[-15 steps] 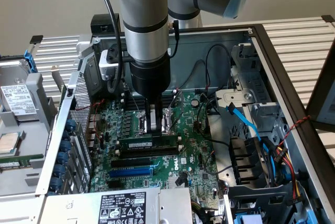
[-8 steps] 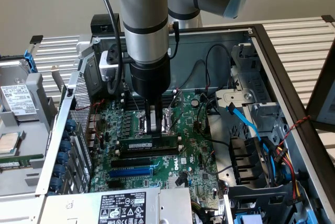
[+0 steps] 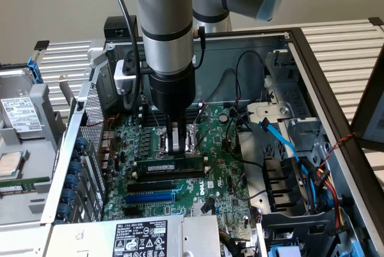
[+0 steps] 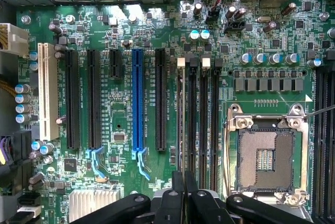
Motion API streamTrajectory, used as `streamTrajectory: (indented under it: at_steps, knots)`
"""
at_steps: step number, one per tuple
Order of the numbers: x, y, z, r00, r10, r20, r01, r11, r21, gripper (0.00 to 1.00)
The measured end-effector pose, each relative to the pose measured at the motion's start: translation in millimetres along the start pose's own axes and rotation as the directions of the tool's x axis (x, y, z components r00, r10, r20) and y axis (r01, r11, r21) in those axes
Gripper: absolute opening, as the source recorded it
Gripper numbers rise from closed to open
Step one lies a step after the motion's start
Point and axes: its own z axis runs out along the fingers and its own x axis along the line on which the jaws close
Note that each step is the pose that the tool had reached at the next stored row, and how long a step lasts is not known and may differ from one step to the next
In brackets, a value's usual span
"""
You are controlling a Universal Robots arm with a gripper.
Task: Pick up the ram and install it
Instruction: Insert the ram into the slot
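**Ana:** Beside the blue slot (image 3: 150,197) on the motherboard (image 3: 223,167), where is the ram?

**Ben:** Behind the blue slot as the exterior view sees it, and parallel to it, with long black slots between the two. The ram (image 3: 168,164) stands on edge, a green stick whose white label faces the blue slot.

**Ana:** And the fingers?

**Ben:** The fingers (image 3: 174,140) hang straight down from the arm (image 3: 165,29). They are clamped together on the ram's upper edge, near its middle.

**Ana:** What does the wrist view add?

**Ben:** The ram (image 4: 181,119) shows edge-on, a thin strip running out from between the fingers (image 4: 177,198). It appears lined up with the memory slot nearest the blue slot (image 4: 137,98). The CPU socket (image 4: 266,156) lies farther from the blue slot, past the other memory slots.

**Ana:** Is it pressed home?

**Ben:** I cannot tell whether it is seated or just above the slot.

**Ana:** Anything else?

**Ben:** The open computer case (image 3: 327,95) rests on a slatted tabletop (image 3: 342,35). A blue cable (image 3: 281,143) curves well off to the exterior view's right of the blue slot.
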Motion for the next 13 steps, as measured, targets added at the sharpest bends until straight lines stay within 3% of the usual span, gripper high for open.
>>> streamTrajectory:
  at_steps: [13]
  knots:
    - [0.0,0.0,1.0,1.0,0.0,0.0005,0.0,1.0,-0.0001,0.12]
